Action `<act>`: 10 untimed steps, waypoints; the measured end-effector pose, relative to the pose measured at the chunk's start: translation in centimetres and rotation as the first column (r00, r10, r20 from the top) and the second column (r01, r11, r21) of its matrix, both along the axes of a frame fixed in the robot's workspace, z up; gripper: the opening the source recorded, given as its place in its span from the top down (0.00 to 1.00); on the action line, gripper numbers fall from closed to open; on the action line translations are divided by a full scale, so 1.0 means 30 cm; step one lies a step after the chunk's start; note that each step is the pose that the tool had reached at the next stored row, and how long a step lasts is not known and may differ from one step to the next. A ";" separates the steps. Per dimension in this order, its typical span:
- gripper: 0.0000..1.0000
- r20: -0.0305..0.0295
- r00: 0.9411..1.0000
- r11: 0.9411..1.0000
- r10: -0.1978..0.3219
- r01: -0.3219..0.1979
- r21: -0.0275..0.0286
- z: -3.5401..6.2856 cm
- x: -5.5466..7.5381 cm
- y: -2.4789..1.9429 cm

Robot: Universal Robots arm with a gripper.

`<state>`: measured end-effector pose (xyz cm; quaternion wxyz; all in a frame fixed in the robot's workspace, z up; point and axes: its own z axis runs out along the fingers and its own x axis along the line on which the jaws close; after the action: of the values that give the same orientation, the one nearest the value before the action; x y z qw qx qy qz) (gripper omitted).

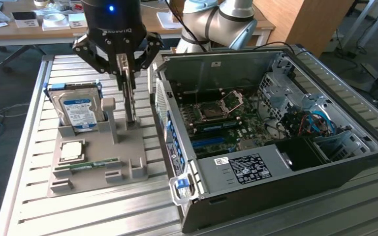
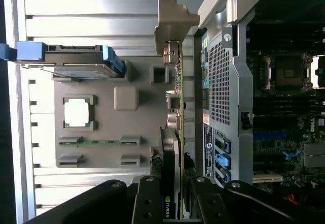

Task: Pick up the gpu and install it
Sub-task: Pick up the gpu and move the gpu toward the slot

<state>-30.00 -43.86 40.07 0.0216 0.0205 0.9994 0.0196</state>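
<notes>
— Two fingers are pressing on something thin. What is the gripper (image 1: 128,73) holding?
— It is gripping the gpu (image 1: 131,98), with the jaws clamped on the card's upper part from both flat sides. The card is hanging upright on its edge, straight down from the fingers.
— Where is it hanging?
— Over the grey holder tray (image 1: 90,184), between the hard drive (image 1: 77,105) and the open computer case (image 1: 346,162). Its lower edge is reaching down about to the tray, just beside a grey post (image 1: 110,118). I cannot tell whether it is touching the tray or floating just above it.
— What is the wrist view showing?
— The card edge-on, with a pale metal bracket (image 2: 172,21) at one end. It is running just beside the case's perforated rear panel (image 2: 219,82), outside the case.
— And what else is sitting on the tray?
— The hard drive is standing upright in its slot. A square processor (image 1: 71,150) is lying flat near it, and a narrow green memory stick (image 1: 87,165) is lying just past the processor.
— And the case?
— It is lying on its side on the slatted metal table (image 1: 110,216), toward the exterior view's right of the tray. Its side is standing open and the motherboard (image 1: 222,118) is facing up.
</notes>
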 end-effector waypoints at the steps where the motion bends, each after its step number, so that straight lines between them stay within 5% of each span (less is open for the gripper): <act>1: 0.73 0.000 1.000 1.000 0.000 0.000 0.000 0.008 0.000 0.000; 10: 0.73 0.001 1.000 1.000 0.000 0.000 0.000 0.049 0.000 0.000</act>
<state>-30.00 -43.86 41.55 0.0219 0.0205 0.9994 0.0197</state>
